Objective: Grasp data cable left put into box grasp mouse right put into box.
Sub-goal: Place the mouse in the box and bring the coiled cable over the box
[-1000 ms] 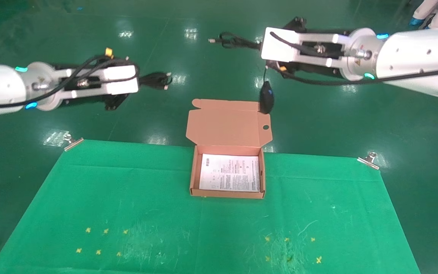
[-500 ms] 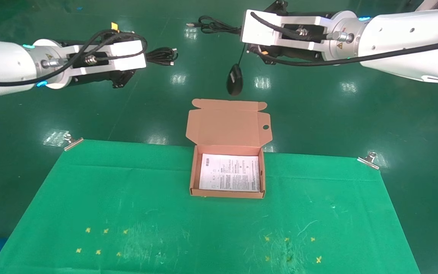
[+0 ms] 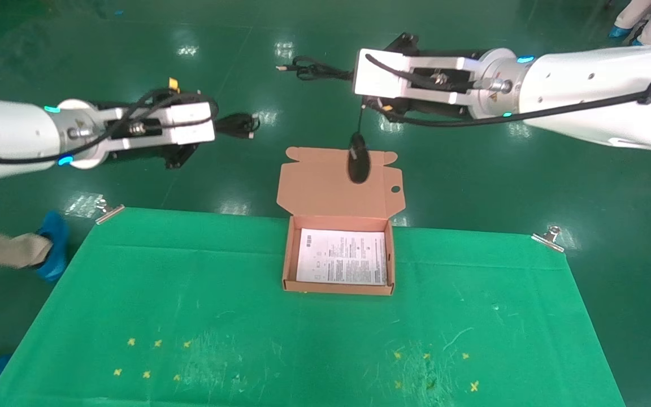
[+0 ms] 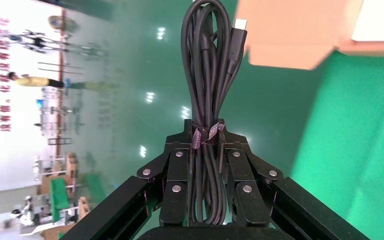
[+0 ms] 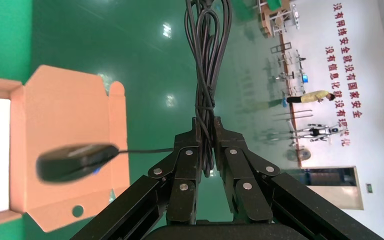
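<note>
The cable (image 4: 207,95) is a bundle of smooth, thin black cord, looped long and narrow and cinched near its middle by a small twisted tie. The left gripper (image 4: 206,142) is clamped on it at that tie, and the loops run straight out past the fingertips, the bundle's long axis in line with the fingers. A flat silver plug sits near the far end of the bundle. In the head view the bundle (image 3: 238,123) juts from the gripper (image 3: 212,123) toward the middle of the scene — out over the glossy green floor, well off from the box (image 3: 338,244).

The right gripper (image 5: 206,131) is closed on the mouse's cord, whose spare loops stick out beyond its fingertips. A single strand leaves the grip and drops to the mouse (image 3: 357,160) — a small, smooth black oval hanging below the gripper (image 3: 359,90), its long axis close to upright, in front of the box's raised lid. In the right wrist view the mouse (image 5: 75,161) is blurred, a speck of blue on its edge.

The box is matte orange-brown cardboard, shallow and rectangular, its tabbed lid open with one round hole near a corner. A white printed sheet lines its floor. It sits on a green cloth (image 3: 190,305).
</note>
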